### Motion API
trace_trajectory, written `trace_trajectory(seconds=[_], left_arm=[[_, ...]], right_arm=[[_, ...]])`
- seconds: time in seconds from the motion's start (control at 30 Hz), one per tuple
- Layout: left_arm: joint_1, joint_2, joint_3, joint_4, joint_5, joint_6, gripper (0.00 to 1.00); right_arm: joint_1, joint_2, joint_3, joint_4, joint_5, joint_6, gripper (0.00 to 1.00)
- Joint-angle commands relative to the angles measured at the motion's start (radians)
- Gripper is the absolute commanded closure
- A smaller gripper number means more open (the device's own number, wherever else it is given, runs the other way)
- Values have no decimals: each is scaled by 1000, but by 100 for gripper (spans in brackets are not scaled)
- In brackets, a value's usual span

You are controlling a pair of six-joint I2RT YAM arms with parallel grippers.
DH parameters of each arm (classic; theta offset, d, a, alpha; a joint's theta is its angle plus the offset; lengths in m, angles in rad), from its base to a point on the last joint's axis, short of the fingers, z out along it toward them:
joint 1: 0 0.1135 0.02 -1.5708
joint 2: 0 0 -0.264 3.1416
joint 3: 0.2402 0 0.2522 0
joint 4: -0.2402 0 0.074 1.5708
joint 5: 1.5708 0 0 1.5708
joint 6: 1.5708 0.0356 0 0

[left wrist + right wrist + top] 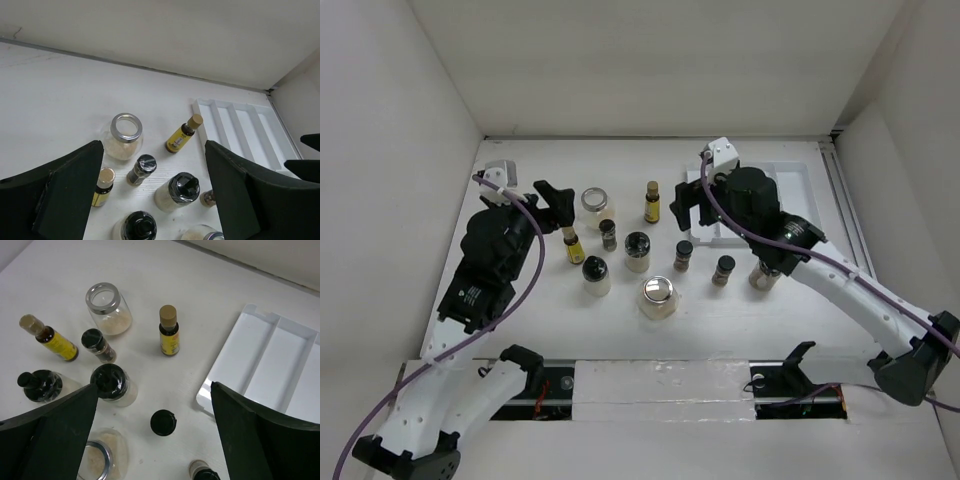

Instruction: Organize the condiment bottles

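Observation:
Several condiment bottles stand in a loose group mid-table. There is a silver-lidded jar [595,200] [124,135] [106,307], a yellow-oil bottle [652,202] [182,136] [168,331], a second yellow-oil bottle [572,247] [102,186], a brown spice jar [609,235] [141,169], two pale black-capped jars [637,250] [595,275], a second silver-lidded jar [658,296], and two brown jars [683,255] [723,270]. My left gripper [548,205] [152,165] is open and empty above the group's left side. My right gripper [692,208] [153,390] is open and empty above a black-capped spice jar [163,422].
A white divided tray [795,185] [245,130] [270,365] lies at the back right, with nothing seen in its compartments. Another jar [763,278] is partly hidden under my right arm. White walls enclose the table on the left, back and right.

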Motion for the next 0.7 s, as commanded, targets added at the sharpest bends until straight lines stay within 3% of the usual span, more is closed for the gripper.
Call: trace_trajectory(seconds=[0.0,0.03,0.13,0.17,0.2,0.23,0.27,0.3,0.33,0.4,0.43,0.5,0.67], left_arm=[[5,-43,-19,60,-7,32,22],[5,-44,-19,60,-17,32,22],[5,-66,-54,87,-28,43,34],[5,-77,-65,87,-28,54,66],[5,-77,-65,87,-28,54,80],[5,-77,-65,87,-37,54,85],[5,-77,-65,87,-48,54,86],[5,-77,-65,87,-48,54,75],[5,-67,-65,87,-59,54,65],[5,-67,-65,75,-74,44,48],[5,-67,-65,75,-87,44,42],[5,-67,-76,75,-87,44,37],[5,-67,-87,86,-96,44,34]], right_arm=[[-6,33,21,88,-8,0,1],[-6,45,21,89,-8,-9,5],[-15,105,60,89,-21,-9,63],[-15,120,79,89,-21,-9,78],[-15,149,79,89,-21,-20,90],[-15,166,91,99,-21,-20,89],[-24,183,102,99,-21,-20,81],[-24,219,128,99,-30,-20,66],[-24,237,137,90,-30,-20,28],[-24,264,137,110,-30,-20,5],[-24,292,137,122,-41,-20,0],[-34,329,155,132,-62,-20,0],[-43,471,224,141,-71,-20,0]])
